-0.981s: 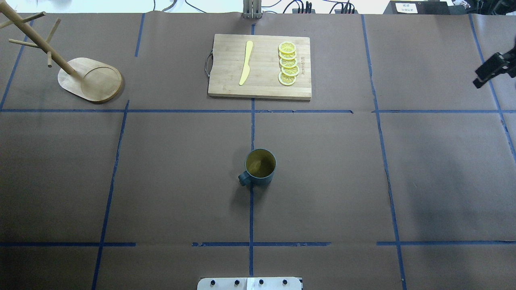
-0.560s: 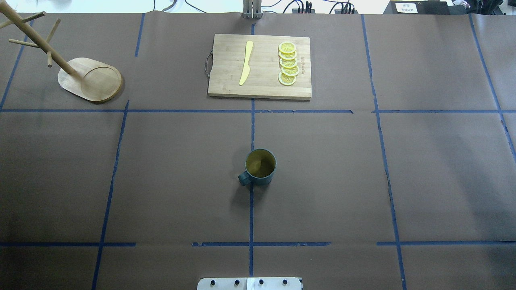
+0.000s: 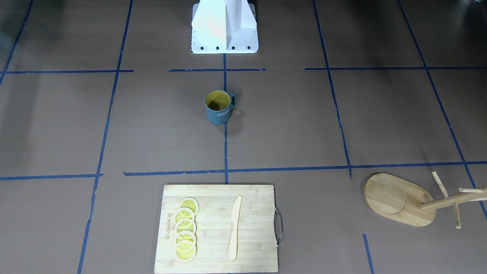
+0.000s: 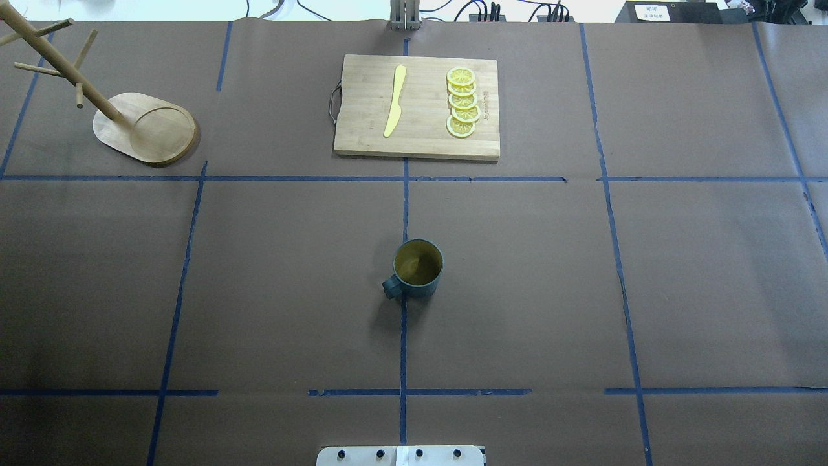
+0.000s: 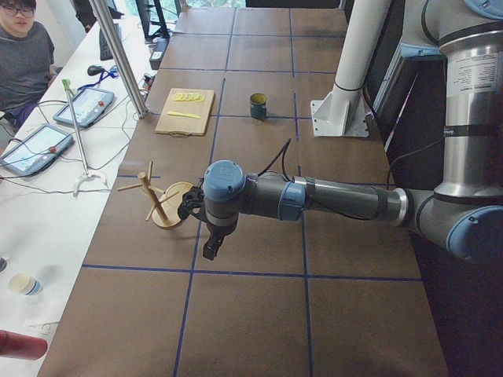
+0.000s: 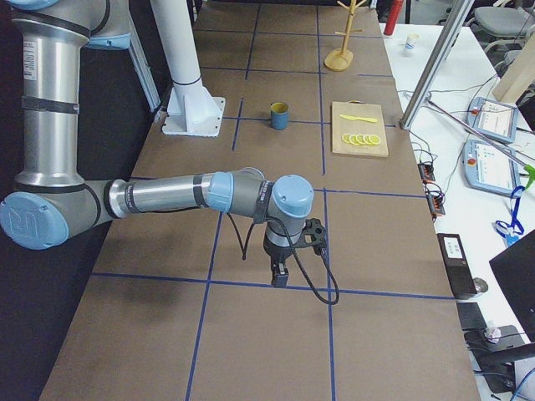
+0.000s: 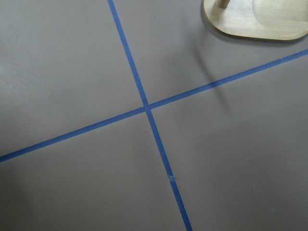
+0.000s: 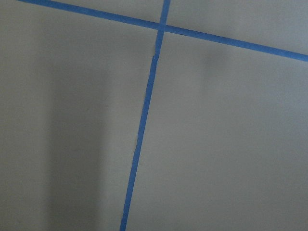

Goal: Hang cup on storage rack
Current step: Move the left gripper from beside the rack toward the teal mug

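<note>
Your left end effector (image 5: 212, 248), near the storage rack (image 4: 143, 126), and right end effector (image 6: 280, 274) both hang well apart from the mid-desk cup (image 4: 418, 268); both are parted wide.

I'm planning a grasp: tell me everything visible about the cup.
The cup is a matte dark blue-grey mug, yellow inside, with white lettering on the side away from the robot. It stands upright, apparently empty, on the table, over the central tape line. Its handle points to the robot's left and slightly toward it. Nothing else touches it.
</note>
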Available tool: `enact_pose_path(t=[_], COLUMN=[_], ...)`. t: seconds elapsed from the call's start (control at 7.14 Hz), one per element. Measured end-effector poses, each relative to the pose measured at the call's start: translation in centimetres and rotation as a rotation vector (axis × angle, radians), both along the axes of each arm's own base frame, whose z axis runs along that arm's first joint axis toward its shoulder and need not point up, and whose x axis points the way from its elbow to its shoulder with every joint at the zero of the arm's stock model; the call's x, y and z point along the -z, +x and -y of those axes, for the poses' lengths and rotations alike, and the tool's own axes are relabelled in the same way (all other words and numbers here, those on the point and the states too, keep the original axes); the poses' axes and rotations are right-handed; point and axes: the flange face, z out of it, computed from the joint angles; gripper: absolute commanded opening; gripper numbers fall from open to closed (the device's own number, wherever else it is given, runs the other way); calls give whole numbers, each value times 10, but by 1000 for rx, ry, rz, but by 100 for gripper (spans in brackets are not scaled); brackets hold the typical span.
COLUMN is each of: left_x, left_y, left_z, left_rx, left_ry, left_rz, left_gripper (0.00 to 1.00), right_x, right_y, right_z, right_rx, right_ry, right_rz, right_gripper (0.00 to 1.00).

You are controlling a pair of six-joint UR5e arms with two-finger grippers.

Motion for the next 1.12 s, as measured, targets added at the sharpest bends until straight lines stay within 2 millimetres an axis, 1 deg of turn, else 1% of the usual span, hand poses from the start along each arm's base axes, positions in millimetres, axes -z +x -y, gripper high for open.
enact_pose_path(t=[0.14,0.28,0.42,0.56,0.7,0.84,0.98,1.12], left_x=[18,38,56,81,107,130,148,166], left_y=[10,28,50,78,111,149,184,219], left_z=[3,5,7,15,26,32,32,32], left_rx=[-30,-85,-152,-219,-278,-329,-372,-409], left_ry=[101,225,335,428,480,502,515,527], left_rz=[-67,-134,-184,-214,-242,-274,-306,-330], left_gripper=[100,100,100,100,99,93,93,96], right_x=[0,1,2,3,3,3,3,3], right_y=[1,-1,-4,-6,-6,-7,-7,-7], right_z=[1,3,5,6,7,7,7,7], right_rx=[-55,-89,-100,-102,-103,-103,-102,-101], right_ry=[-1,8,15,19,21,22,22,22], right_rz=[-11,-18,-20,-20,-19,-19,-18,-17], right_gripper=[100,100,100,100,100,100,100,100])
